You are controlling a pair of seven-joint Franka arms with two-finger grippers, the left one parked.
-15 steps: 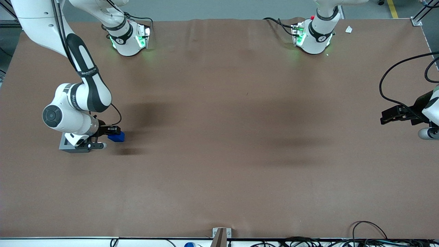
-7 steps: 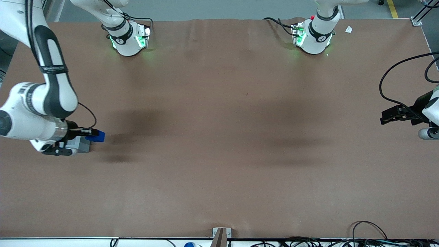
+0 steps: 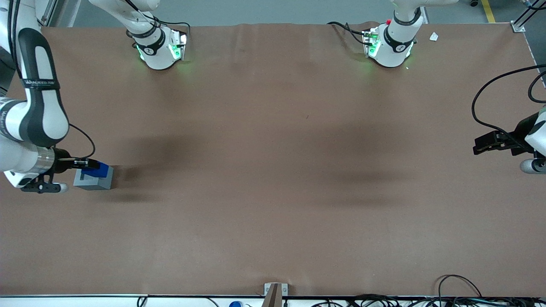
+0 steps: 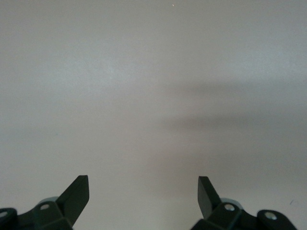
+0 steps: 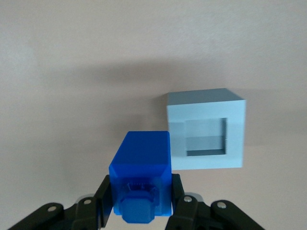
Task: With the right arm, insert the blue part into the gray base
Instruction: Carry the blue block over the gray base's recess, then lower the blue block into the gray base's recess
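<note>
My right gripper [image 3: 87, 163] is shut on the blue part [image 3: 96, 170] and holds it well above the gray base [image 3: 91, 182], which stands on the brown table at the working arm's end. In the right wrist view the blue part [image 5: 141, 170] sits between the black fingers [image 5: 104, 199] with its stub toward the camera. The gray base [image 5: 206, 129] lies below and to one side of it, its square recess open and empty. The blue part does not touch the base.
The brown table mat [image 3: 273, 170] spreads wide toward the parked arm's end. Two arm bases [image 3: 160, 47] with green lights stand farther from the front camera. Cables [image 3: 460, 294] lie along the table's near edge.
My right arm has carried the blue part sideways toward the working arm's end of the table. The part now hangs over the gray base, which has not moved.
</note>
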